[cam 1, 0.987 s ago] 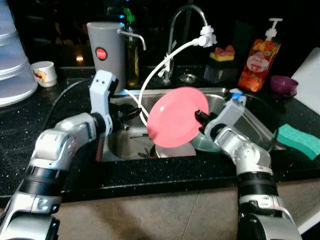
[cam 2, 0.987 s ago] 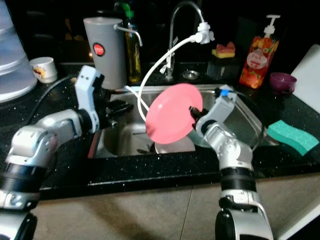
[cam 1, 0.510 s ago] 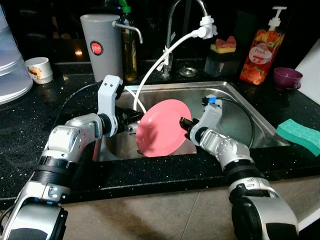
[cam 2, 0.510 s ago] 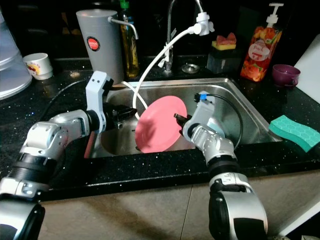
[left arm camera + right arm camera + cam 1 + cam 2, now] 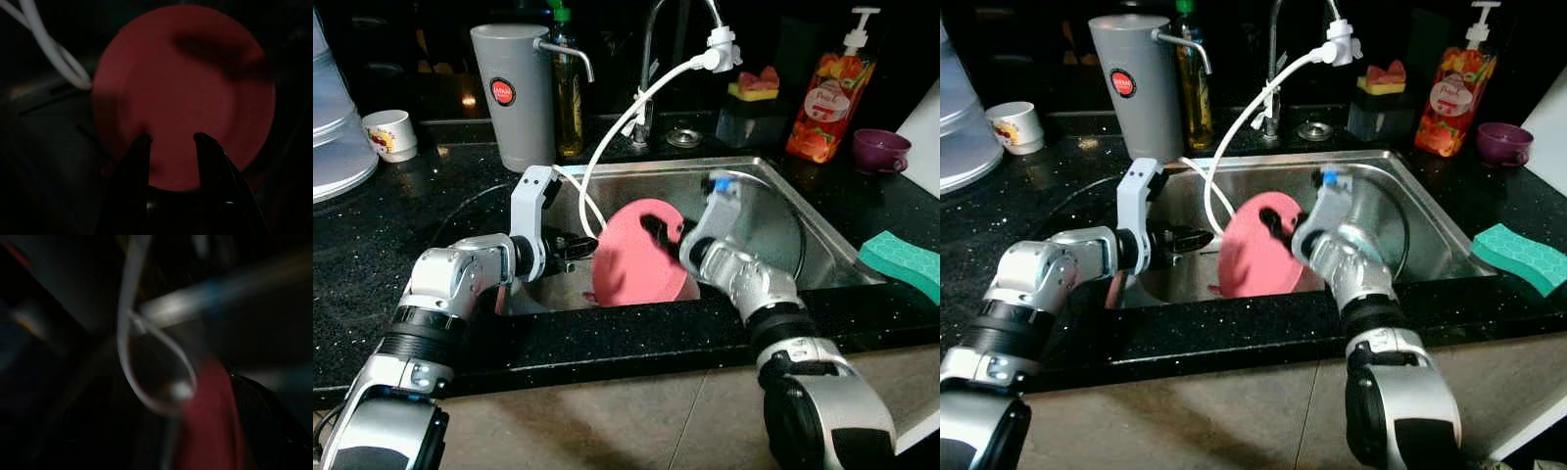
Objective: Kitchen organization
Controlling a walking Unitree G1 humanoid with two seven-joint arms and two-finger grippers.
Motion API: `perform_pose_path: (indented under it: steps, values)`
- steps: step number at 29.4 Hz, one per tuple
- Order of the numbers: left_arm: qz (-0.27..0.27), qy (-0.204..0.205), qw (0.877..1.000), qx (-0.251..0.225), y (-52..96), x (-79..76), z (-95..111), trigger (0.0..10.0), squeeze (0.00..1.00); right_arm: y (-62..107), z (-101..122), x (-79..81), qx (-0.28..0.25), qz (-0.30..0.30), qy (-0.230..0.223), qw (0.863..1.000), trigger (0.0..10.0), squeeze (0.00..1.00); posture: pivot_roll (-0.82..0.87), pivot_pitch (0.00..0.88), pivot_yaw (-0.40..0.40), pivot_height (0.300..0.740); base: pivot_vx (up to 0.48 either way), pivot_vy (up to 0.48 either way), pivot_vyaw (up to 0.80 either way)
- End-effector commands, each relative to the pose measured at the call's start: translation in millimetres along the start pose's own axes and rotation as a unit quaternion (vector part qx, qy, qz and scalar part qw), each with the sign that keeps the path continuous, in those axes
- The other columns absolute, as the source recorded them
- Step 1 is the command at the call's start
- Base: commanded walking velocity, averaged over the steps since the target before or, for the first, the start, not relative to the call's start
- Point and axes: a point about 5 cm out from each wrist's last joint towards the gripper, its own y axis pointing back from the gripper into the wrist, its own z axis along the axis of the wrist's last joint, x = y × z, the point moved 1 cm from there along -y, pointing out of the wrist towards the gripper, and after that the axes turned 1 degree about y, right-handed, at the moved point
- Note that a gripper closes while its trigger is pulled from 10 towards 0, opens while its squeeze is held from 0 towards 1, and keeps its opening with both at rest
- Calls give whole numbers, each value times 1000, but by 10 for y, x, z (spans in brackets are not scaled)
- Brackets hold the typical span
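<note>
Plate upright in the sink.
Right gripper [image 5: 658, 233] is open beside the round pink plastic plate [image 5: 631, 269] upright inside the stainless steel sink [image 5: 822, 235]; left gripper [image 5: 171, 142], fingers parted, points at its face. Beyond, a white hose [image 5: 626, 127] loops. Next, likely: grip its edge.

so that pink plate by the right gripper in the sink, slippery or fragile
The pink plate looks like smooth, thin plastic, so probably light and not fragile. On edge beside the open right gripper in the sink, it could well slip or pivot.
</note>
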Motion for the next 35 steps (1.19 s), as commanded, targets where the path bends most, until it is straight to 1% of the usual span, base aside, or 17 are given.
perform_pose_path:
  steps: [1,3,4,5,6,8,9,13,16,18,21,22,23,25,28,31,35]
  values:
    - [-6,2,1000,-1,4,-22,16,10000,0,17,212,83,-36,25,4,999,10000,0,96,173,9,740,0,0,0]
    - [-5,4,1000,-6,-11,-31,22,10000,0,99,435,179,-85,53,32,994,10000,0,92,168,7,740,0,0,0]
    - [-5,4,1000,-6,-11,-31,22,10000,0,99,435,179,-85,53,32,994,10000,0,92,168,7,740,0,0,0]
    - [-5,6,1000,-10,-18,-37,24,10000,0,180,584,258,-120,72,52,989,10000,0,89,162,4,740,0,0,0]
    - [-5,6,1000,-10,-18,-37,24,10000,0,180,584,258,-120,72,52,989,10000,0,89,162,4,740,0,0,0]
    - [-3,9,1000,-18,-24,-45,26,10000,0,368,814,394,-180,101,75,976,10000,0,86,160,3,740,0,0,0]
    - [-3,9,1000,-18,-24,-45,26,10000,0,368,814,394,-180,101,75,976,10000,0,86,160,3,740,0,0,0]
    - [4,18,999,-36,-1,-41,30,10000,0,735,919,564,-244,124,112,955,10000,0,83,156,2,740,0,0,0]
    - [9,15,999,-46,15,-36,35,10000,0,868,859,635,-260,128,129,948,10000,0,67,144,1,740,0,0,0]
    - [13,8,998,-55,32,-40,50,10000,0,899,780,649,-260,113,145,948,10000,0,64,140,3,740,0,0,0]
    - [19,-9,995,-99,120,-78,151,10000,0,902,491,631,-235,49,209,948,10000,0,57,140,10,740,0,0,0]
    - [21,-16,992,-125,162,-98,207,10000,0,904,402,593,-222,24,222,949,10000,0,59,137,8,740,0,0,0]
    - [21,-16,992,-125,162,-98,207,10000,0,904,402,593,-222,24,222,949,10000,0,59,137,8,740,0,0,0]
    - [27,-31,985,-169,232,-129,288,10000,0,917,303,513,-210,-15,231,950,10000,0,61,134,5,740,0,0,0]
    - [78,-50,969,-229,358,-132,347,10000,0,987,257,427,-201,-74,237,948,10000,0,59,128,0,740,0,0,0]
    - [94,-46,964,-243,392,-131,344,10000,0,1015,245,413,-198,-90,241,946,10000,0,59,127,0,740,0,0,0]
    - [137,-70,952,-265,446,-148,286,10000,0,1057,216,348,-198,-139,271,932,10000,0,58,123,-9,740,0,0,0]
